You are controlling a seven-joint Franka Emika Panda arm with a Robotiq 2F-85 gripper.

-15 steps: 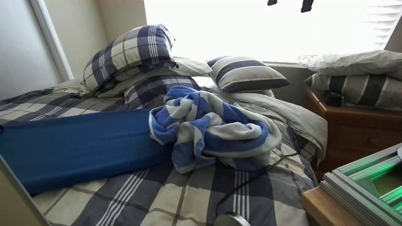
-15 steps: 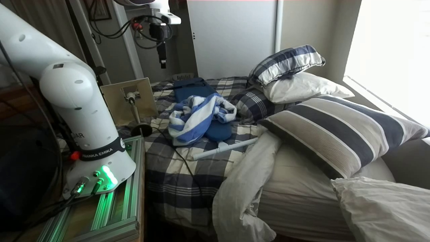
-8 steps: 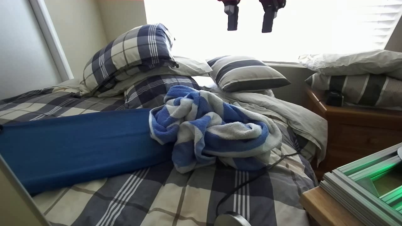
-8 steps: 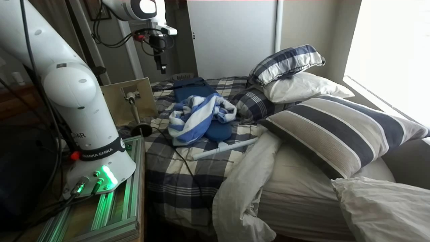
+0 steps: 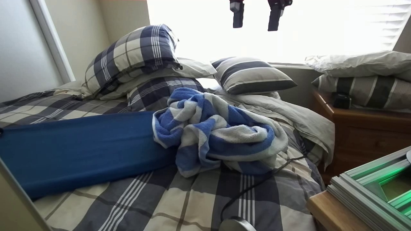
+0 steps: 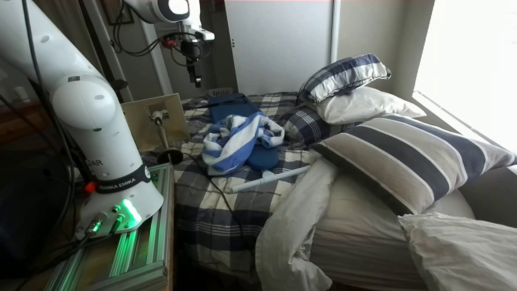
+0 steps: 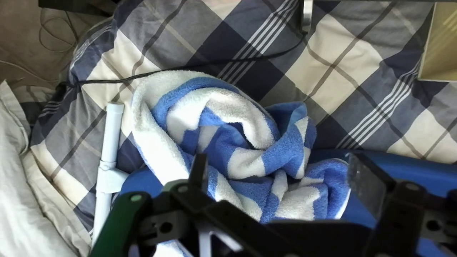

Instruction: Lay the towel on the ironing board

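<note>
1 claw [image 5: 255, 29], lower than a second ago | 2 fingers [image 5: 274, 21] apart | 1 towel [image 5: 221, 134] crumpled, partly on 1 ironing board [image 5: 83, 147]

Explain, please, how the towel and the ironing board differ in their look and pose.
The towel is striped blue and white, while the ironing board has a plain blue cover. The towel lies crumpled in loose folds; the ironing board stretches out long and flat. The towel is on top, and the ironing board lies partly hidden beneath it. Both show blue and lie over the plaid bedding.
</note>
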